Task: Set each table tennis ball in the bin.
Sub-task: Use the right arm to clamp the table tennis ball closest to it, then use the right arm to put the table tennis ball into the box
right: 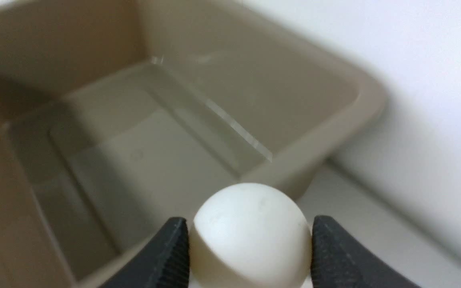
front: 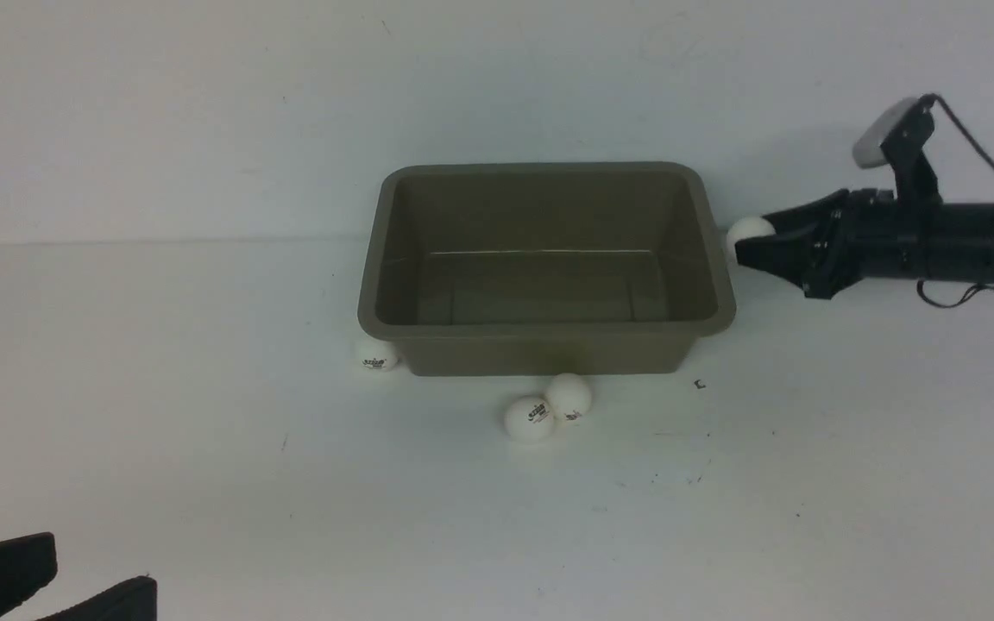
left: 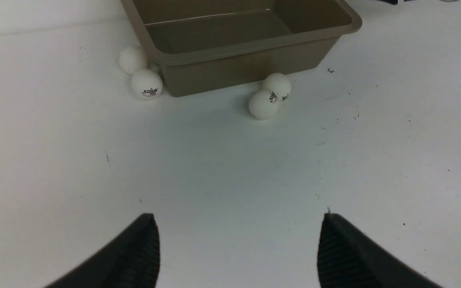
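Left gripper mostly beyond front view's corner; ball logo seemingly illegible.

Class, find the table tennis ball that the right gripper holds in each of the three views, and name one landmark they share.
Front view: the held ball sits at the right gripper's tip, just right of the bin's right rim.
Left wrist view: not in it.
Right wrist view: the held ball is in the foreground, clamped between the black fingers, with the bin behind.
Shared landmark: the bin, empty in all three views.

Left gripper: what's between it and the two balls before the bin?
Only bare table between left gripper and those balls, per left wrist view.
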Action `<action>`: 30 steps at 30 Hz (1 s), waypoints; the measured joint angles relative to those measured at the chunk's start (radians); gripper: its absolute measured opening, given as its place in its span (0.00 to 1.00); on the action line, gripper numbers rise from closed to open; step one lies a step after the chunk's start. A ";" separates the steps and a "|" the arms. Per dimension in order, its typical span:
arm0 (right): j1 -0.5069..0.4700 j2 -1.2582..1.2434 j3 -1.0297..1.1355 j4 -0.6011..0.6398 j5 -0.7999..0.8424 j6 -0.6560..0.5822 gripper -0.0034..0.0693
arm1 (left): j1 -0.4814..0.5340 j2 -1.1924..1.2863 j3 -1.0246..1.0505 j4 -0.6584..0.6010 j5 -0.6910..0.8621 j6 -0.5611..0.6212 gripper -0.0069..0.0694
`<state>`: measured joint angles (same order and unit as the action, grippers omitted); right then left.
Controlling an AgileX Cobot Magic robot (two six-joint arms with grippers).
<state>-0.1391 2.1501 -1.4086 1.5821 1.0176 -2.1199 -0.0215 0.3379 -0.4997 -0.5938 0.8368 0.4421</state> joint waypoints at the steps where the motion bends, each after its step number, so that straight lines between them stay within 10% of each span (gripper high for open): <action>1: 0.000 -0.014 0.000 0.000 -0.001 0.000 0.54 | 0.000 0.000 0.000 0.000 0.000 0.000 0.72; 16: 0.077 -0.079 0.000 -0.031 0.084 0.063 0.54 | 0.000 0.000 0.000 0.000 0.000 0.000 0.72; 30: 0.195 -0.079 0.001 -0.014 -0.229 0.045 0.67 | 0.000 0.000 0.000 0.000 0.000 0.000 0.72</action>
<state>0.0558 2.0712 -1.4075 1.5685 0.7887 -2.0748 -0.0215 0.3379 -0.4997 -0.5938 0.8368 0.4421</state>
